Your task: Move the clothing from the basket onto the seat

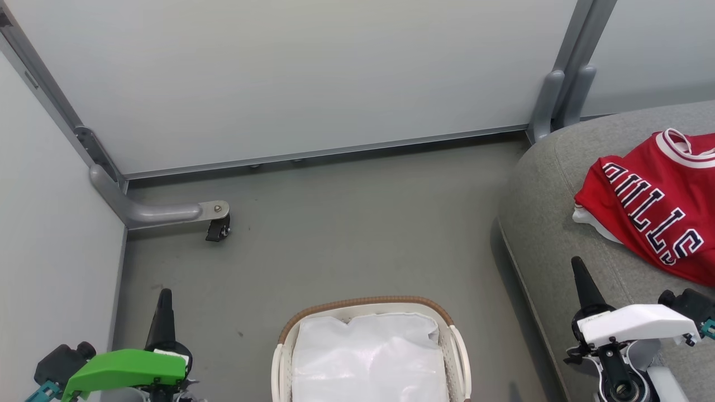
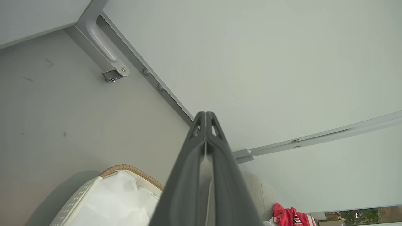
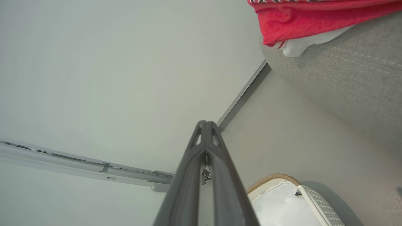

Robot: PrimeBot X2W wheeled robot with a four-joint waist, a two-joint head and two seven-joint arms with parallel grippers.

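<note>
Now the red jersey lies on the grey seat, and both grippers are clenched on nothing.
Crumpled and partly spread, it shows black white-edged letters and a white-striped collar, with white cloth poking from under its edge. The white, tan-rimmed basket stands on the floor beside the seat, its white liner inside. The left gripper and right gripper each press 2 dark fingers together in the air, the right one over the seat's edge.
</note>
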